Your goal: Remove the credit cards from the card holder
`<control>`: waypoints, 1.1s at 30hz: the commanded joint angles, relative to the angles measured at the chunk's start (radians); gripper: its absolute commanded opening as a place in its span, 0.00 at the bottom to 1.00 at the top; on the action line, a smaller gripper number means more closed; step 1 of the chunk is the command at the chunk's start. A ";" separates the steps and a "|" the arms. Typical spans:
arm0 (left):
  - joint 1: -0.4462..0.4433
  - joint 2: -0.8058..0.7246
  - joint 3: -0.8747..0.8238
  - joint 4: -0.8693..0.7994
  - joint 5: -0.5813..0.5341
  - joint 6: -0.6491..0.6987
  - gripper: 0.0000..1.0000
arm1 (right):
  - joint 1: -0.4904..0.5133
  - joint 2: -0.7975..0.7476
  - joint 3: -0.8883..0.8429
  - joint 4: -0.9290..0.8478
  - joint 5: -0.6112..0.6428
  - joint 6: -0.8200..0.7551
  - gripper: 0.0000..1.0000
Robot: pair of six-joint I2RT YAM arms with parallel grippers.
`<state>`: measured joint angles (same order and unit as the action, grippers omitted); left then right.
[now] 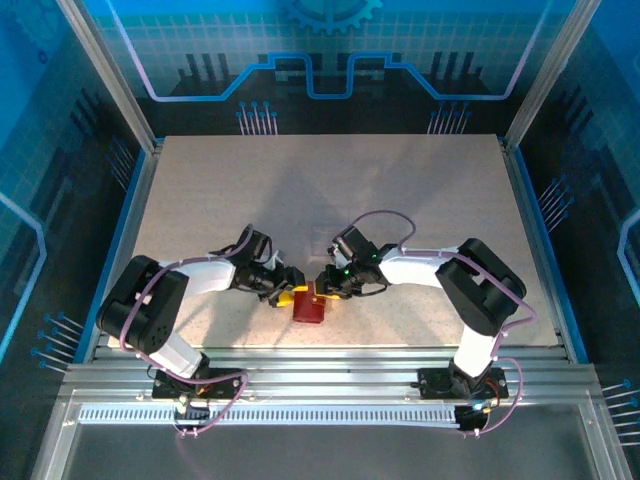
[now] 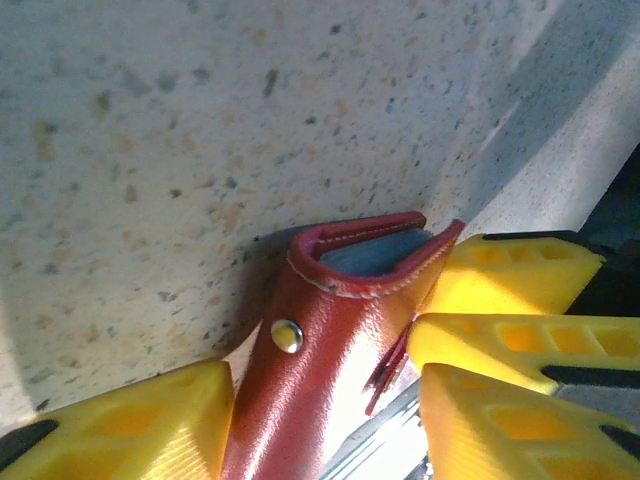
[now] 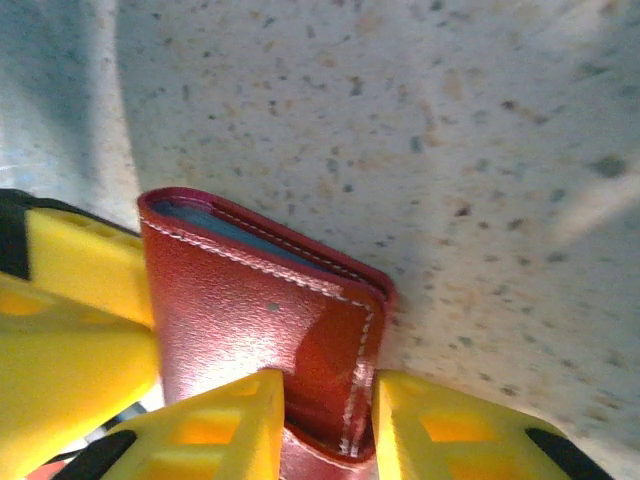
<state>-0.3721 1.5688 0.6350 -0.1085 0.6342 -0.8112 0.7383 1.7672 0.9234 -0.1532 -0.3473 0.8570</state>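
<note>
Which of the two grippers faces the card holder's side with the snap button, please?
The left gripper: the card holder shows its metal snap button between that gripper's fingers, whereas the right gripper pinches a stitched edge.

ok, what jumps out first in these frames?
The red card holder sits near the front edge of the table, midway between the two arm bases. The left gripper is still open around it, and the right gripper clamps it from the opposite side. A blue card edge peeks from its open top, so the cards are not yet out.
</note>
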 commanded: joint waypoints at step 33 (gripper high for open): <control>0.027 0.065 0.046 -0.019 0.063 0.070 0.03 | 0.149 0.020 0.274 -0.451 0.185 -1.282 0.30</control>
<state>-0.3611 1.6375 0.7101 -0.1432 0.6716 -0.7494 0.8764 1.7546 1.1576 -0.5480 -0.1490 -0.3271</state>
